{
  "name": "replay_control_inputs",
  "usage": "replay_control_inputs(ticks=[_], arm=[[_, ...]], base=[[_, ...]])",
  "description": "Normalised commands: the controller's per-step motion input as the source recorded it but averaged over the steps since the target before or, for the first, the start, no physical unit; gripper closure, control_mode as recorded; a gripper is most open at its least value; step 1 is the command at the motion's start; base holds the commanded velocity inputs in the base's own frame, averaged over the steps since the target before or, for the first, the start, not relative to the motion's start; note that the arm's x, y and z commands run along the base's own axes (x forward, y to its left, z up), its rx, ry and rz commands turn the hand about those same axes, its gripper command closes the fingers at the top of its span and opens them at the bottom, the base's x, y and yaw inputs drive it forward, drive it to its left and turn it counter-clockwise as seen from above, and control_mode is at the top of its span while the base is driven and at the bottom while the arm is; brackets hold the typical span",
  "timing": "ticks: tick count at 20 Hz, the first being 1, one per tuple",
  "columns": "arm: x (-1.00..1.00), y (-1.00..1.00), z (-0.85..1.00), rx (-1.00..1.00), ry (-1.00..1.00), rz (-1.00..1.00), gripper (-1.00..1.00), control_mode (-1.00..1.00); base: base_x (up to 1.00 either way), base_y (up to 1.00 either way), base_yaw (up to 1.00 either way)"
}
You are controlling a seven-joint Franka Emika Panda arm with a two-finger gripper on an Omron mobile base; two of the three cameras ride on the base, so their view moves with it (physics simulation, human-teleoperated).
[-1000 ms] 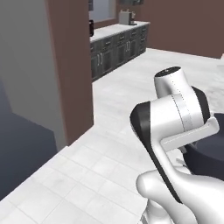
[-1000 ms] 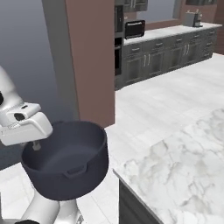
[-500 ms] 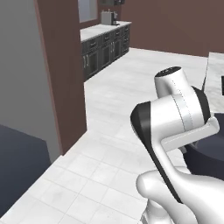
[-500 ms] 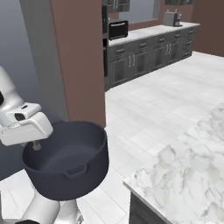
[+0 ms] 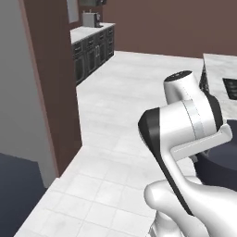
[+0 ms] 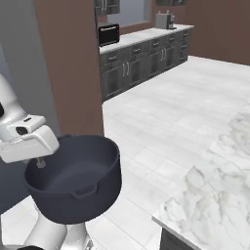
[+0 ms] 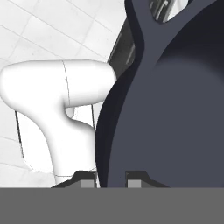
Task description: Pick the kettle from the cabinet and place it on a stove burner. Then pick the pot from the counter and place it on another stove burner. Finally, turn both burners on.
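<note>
Holding the pot (image 6: 73,183) by its rim, the claw (image 7: 111,177) was pinched narrow, high over the floor (image 6: 161,117) beside the worktop (image 6: 215,195). One bump might make it slip and fall.

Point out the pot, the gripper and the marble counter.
pot (image 6: 78,188): right base view, on its dark outer wall.
gripper (image 7: 111,180): hand view, midway between the fingertips clamping the pot's rim.
counter (image 6: 215,195): right base view, on the bare veined top.
</note>
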Motion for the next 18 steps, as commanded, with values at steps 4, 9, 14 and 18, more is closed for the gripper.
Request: replay_control_inputs(ticks=[4,9,14,18], arm=[[0.0,0.0,0.0,0.0,0.0,0.0,1.0,1.0],[0.0,0.0,0.0,0.0,0.0,0.0,1.0,1.0],[0.0,0.0,0.0,0.0,0.0,0.0,1.0,1.0],[0.0,0.0,0.0,0.0,0.0,0.0,1.0,1.0]], base=[[0.59,0.28,-0.31],[0.6,0.28,-0.33],[0.6,0.26,-0.32],[0.62,0.31,-0.31]])
